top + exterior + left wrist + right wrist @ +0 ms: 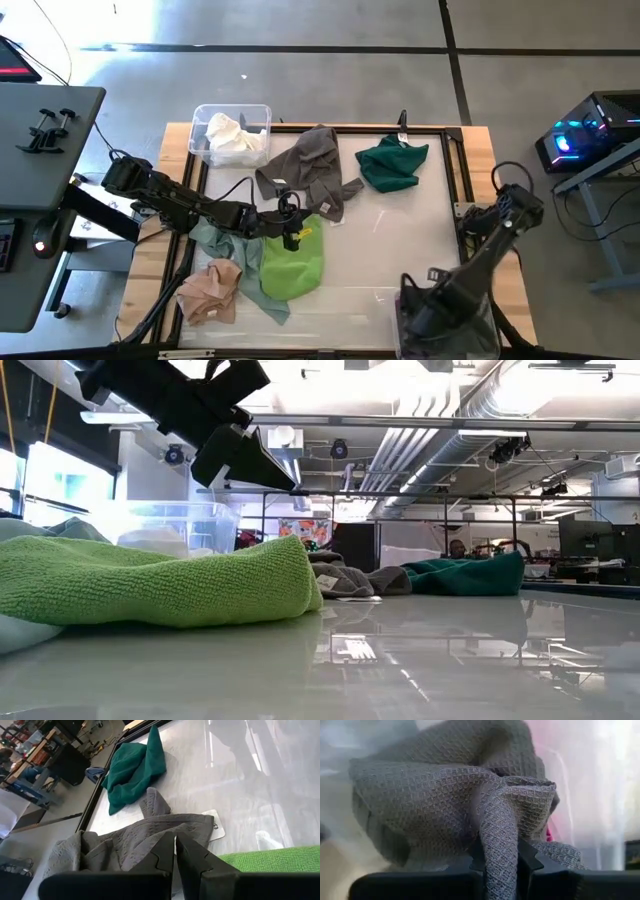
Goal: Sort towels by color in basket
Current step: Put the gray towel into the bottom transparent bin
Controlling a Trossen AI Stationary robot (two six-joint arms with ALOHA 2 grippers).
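Note:
A lime green towel (292, 262) lies flat on the table left of the middle, with a pale mint towel (212, 240) and a peach towel (209, 290) beside it. My left gripper (291, 228) hovers shut well above the green towel's far edge (150, 575), touching nothing. A grey towel (310, 168) and a dark teal towel (392, 163) lie toward the far edge. A white towel (233, 141) sits in a clear bin (258, 112). At the near right my right gripper (499, 862) is shut on a second grey towel (445, 795) over another clear bin (470, 335). My right gripper pinches a bunched fold of the grey towel (497, 837) between its two fingers, several layers thick. The fingers come at it from above, pointing steeply down. The towel hangs bunched below them inside the clear bin; whether it rests on the bin's floor, I cannot tell.
A bit of magenta cloth (549, 834) shows behind the held towel in the near-right bin. A black frame (455, 170) runs round the white work surface. The middle and right of the surface (400, 240) hold no cloth short of the grey and dark teal towels toward the far edge.

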